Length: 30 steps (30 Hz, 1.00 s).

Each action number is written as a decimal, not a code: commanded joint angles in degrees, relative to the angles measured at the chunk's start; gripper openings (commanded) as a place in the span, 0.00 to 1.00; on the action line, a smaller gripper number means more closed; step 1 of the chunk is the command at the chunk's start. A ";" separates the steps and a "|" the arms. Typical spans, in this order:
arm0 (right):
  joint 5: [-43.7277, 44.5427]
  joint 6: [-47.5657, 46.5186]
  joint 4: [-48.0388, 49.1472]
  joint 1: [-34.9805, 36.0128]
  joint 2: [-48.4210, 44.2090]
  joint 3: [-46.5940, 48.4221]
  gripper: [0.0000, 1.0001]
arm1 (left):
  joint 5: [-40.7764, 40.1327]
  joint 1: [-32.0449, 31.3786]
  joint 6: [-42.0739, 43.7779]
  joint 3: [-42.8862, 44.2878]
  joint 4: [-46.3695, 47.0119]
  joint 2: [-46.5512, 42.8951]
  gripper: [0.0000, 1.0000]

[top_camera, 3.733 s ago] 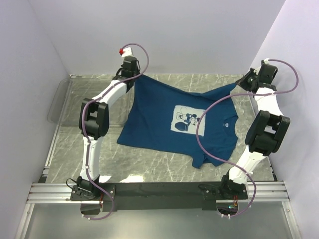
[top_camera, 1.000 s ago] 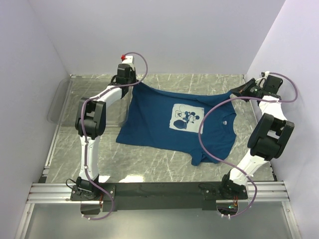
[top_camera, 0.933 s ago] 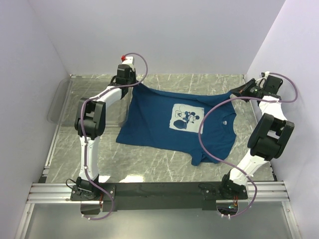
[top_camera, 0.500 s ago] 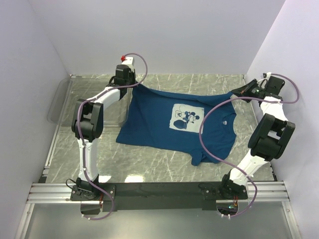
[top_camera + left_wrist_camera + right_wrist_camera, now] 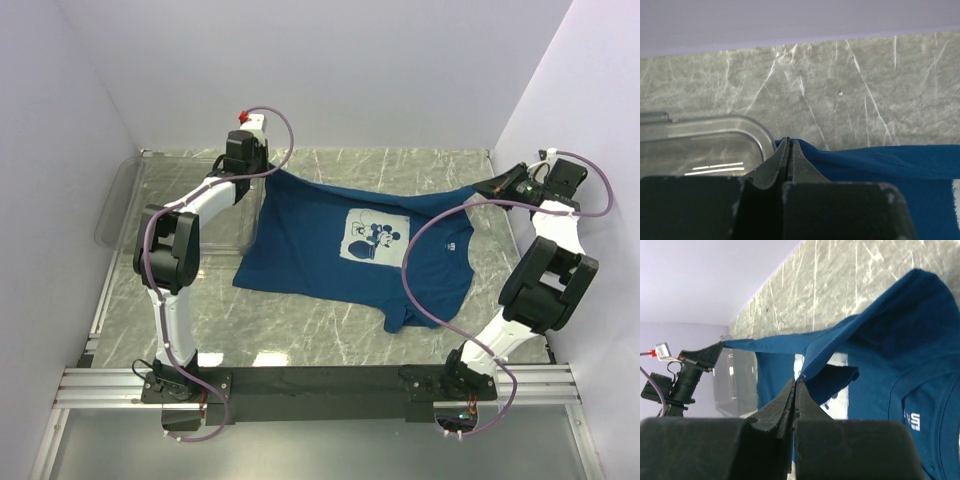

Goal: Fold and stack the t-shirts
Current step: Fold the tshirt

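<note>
Over the grey marbled tabletop (image 5: 330, 330), your left gripper (image 5: 266, 171) and right gripper (image 5: 491, 187) each pinch the limp, light dark-blue cotton t-shirt (image 5: 310, 250) at its far corners, sound holds.

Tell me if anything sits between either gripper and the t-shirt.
Nothing visible does. The left gripper and the right gripper are each shut on the far edge of the t-shirt; the clear bin lies off to its left.

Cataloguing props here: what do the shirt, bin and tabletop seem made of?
T-shirt: soft knit fabric, likely cotton, matte; it drapes and creases.
Bin: clear glossy plastic; see-through with glints.
Tabletop: grey marble look, white veins, possibly printed laminate.
</note>
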 commanded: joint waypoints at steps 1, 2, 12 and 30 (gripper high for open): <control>-1.76 -2.40 -1.92 -1.45 -4.05 -1.19 0.00 | -0.43 -0.11 1.47 -2.21 1.89 -4.26 0.00; -1.76 -3.36 -2.45 -1.71 -4.23 -1.28 0.00 | -0.70 -0.03 1.65 -2.83 1.98 -4.53 0.00; -2.90 -7.24 -6.84 -3.82 -7.48 -6.02 0.00 | -2.19 -0.11 2.18 -4.15 1.45 -5.58 0.00; 1.58 -17.43 -13.26 -5.93 -9.25 -14.20 0.00 | -2.28 -0.73 3.76 -6.97 0.05 -7.61 0.00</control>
